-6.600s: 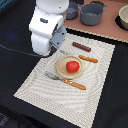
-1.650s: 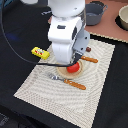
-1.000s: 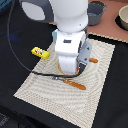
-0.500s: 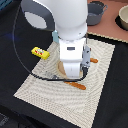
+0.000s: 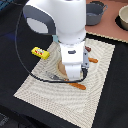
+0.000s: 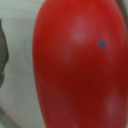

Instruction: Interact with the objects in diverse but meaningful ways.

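The red tomato (image 6: 75, 65) fills almost the whole wrist view, very close to the camera, with the tan plate (image 6: 17, 100) under it. In the exterior view my gripper (image 5: 75, 75) is lowered straight down onto the plate (image 5: 61, 67), and the white hand hides the tomato and the fingertips. A dark grey edge (image 6: 2, 55) beside the tomato may be a finger. Whether the jaws touch the tomato does not show. The yellow butter box (image 5: 40, 52) lies mostly off the mat towards the exterior view's left. The brown sausage stick (image 5: 88, 49) peeks out behind the arm. The grey pot (image 5: 95, 12) stands at the back.
A striped placemat (image 5: 60, 105) covers the dark table. A fork (image 5: 50, 75) and an orange-handled knife (image 5: 77, 85) lie beside the plate. A pale bowl (image 5: 123, 17) sits at the back right. The arm's black cable (image 5: 30, 72) loops low over the mat.
The arm has swung from the back left to above the plate, then sunk lower over the last second until the hand covers the tomato.
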Available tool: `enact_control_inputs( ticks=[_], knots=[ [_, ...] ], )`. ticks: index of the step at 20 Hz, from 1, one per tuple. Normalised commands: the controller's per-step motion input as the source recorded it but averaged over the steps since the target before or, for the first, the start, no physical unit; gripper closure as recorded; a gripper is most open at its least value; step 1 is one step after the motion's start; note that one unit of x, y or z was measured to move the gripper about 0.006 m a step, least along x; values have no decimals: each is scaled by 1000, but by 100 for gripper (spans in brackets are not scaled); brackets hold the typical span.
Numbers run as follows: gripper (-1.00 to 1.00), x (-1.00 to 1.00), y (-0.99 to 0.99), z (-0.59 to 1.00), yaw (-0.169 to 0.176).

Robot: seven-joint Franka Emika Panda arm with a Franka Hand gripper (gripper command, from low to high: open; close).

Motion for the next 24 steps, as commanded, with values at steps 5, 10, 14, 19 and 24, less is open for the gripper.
enact_control_inputs(
  ticks=[5, 10, 14, 19, 24],
  knots=[
    [100, 168, 0, 0, 79],
    [100, 220, 0, 0, 72],
    [100, 320, 0, 1, 68],
    [100, 596, 0, 447, 33],
    [100, 331, 6, 1000, -9]
  ],
)
